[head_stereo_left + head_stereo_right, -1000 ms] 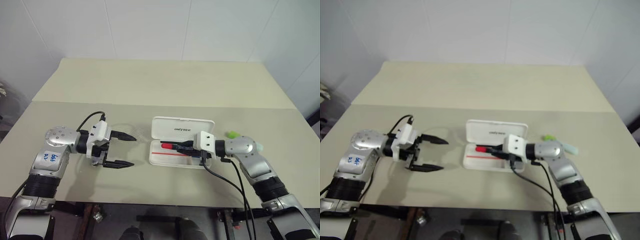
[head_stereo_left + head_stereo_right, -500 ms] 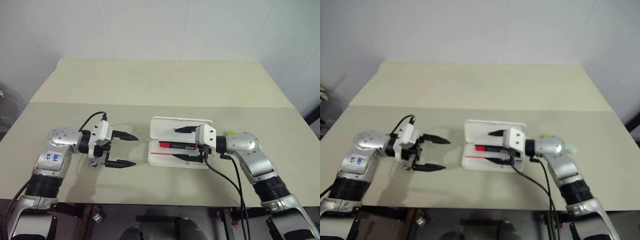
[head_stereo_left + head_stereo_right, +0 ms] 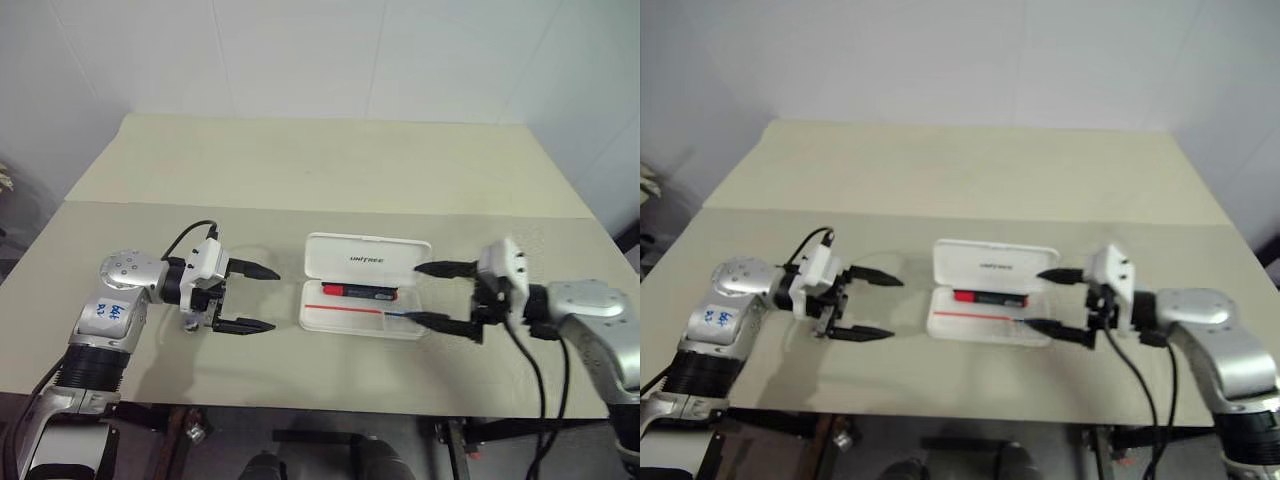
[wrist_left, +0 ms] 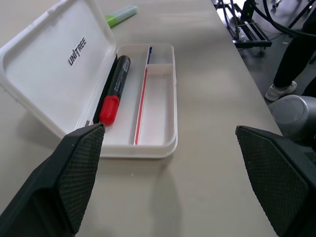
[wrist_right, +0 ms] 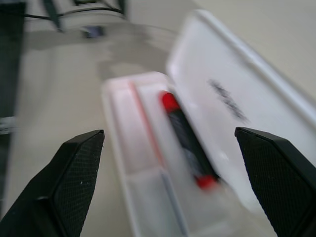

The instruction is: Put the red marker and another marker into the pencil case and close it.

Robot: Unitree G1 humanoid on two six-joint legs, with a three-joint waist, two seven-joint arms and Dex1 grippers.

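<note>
White hard plastic, the pencil case (image 3: 365, 283) lies open in the middle of the beige table (image 3: 320, 170), its lid folded back flat with the logo showing. One step looks done: the red marker (image 3: 361, 292) lies in the tray's long compartment next to the lid hinge, touched by neither gripper. The lime-green marker (image 4: 120, 15) lies on the table beyond the lid in the left wrist view, so it is yet to be fetched, and after that the lid has to be swung shut. The right gripper (image 3: 436, 294) hangs just beside the case's right end, its two black fingers spread wide and empty. The left gripper (image 3: 257, 298) hovers off the case's left end, fingers likewise wide apart, holding nothing. Roughly a third of the job appears finished.
</note>
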